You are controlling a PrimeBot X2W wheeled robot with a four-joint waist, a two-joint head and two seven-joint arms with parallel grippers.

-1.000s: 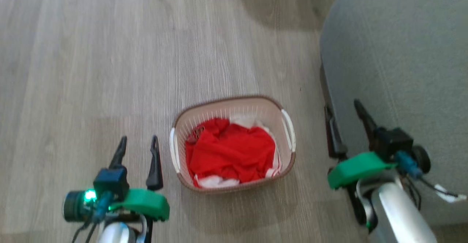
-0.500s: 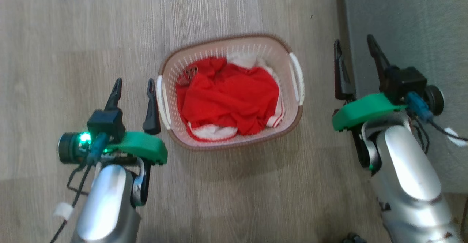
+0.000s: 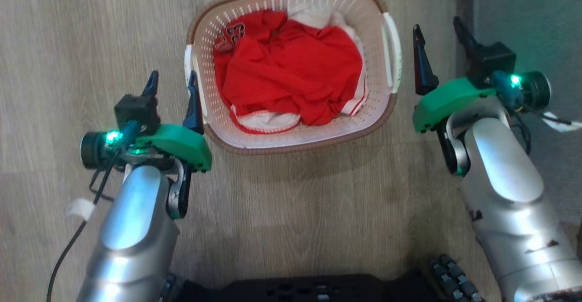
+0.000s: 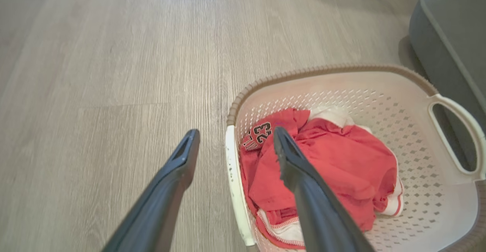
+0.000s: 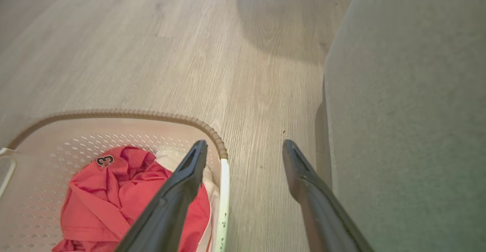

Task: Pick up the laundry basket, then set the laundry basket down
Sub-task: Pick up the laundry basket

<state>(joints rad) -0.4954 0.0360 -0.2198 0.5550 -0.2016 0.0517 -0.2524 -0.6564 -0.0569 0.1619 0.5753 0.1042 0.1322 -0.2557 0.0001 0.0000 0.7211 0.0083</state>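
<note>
Approach to a two-handed lift

Head view: the laundry basket (image 3: pixel 291 146) sits on the wood-grain floor (image 3: pixel 91 42) between the two pincers. The left pincer (image 3: pixel 173 77) has its fingers spread and holds nothing, its inner finger lying against or over the left handle (image 3: pixel 187 65). The right pincer (image 3: pixel 436 24) is also spread and empty. It stands just outside the right handle (image 3: pixel 393 52), with grey upholstery (image 3: pixel 523 11) on its far side. A crumpled red garment (image 3: pixel 291 74) with white trim lies inside the basket.

Left wrist view: the white handle runs up the gap between the fingers, one finger outside the wall and the other over the cloth. Whether they are down at handle height I cannot tell.

Right wrist view: the handle's edge lies inside the gap, just beside the inner finger, and the upholstery is close to the outer finger.

The basket should be light. It is a stiff moulded shell with a ribbed brown rim and thin perforated walls that may flex. The soft load is unlikely to shift. The smooth handles could slip, so each is best clamped at mid-length and both sides raised level.
</note>
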